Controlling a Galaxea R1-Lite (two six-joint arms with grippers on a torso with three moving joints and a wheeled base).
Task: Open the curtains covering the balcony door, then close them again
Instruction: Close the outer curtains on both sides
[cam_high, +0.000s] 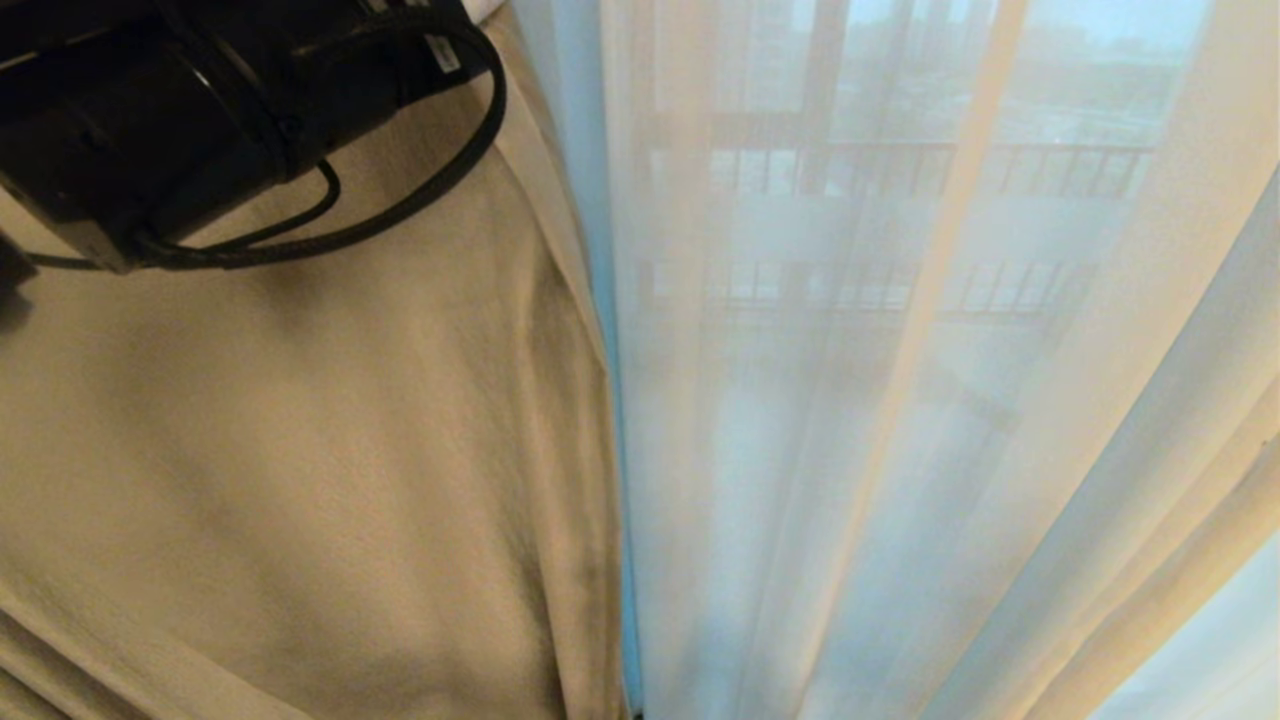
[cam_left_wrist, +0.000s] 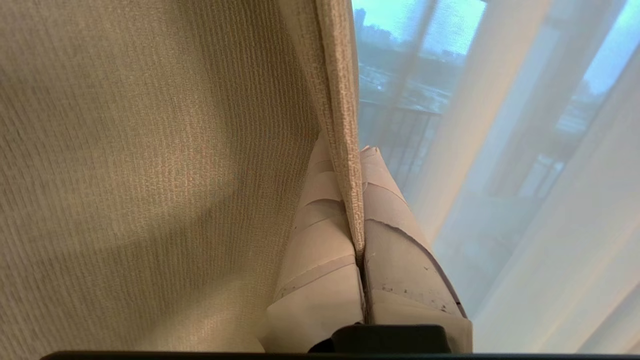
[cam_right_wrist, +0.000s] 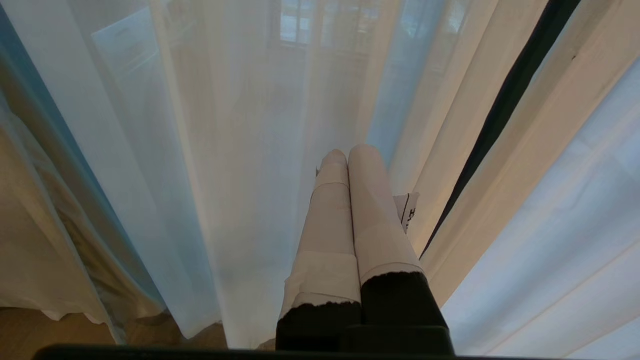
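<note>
head: left arm (cam_high: 150, 120) upper left against beige curtain (cam_high: 300, 450), sheer (cam_high: 900, 400) right | left wrist: left gripper (cam_left_wrist: 361, 200) pinches curtain's vertical edge (cam_left_wrist: 345, 125) | right wrist: right gripper (cam_right_wrist: 347, 160) closed, empty, facing sheer (cam_right_wrist: 225, 150)

The floor (cam_right_wrist: 45, 325) shows only in the right wrist view, as a brown strip low in the picture. The hem of the thin white sheer fabric (cam_right_wrist: 165, 300) hangs down to it, and whether the hem touches the floor I cannot tell.
</note>
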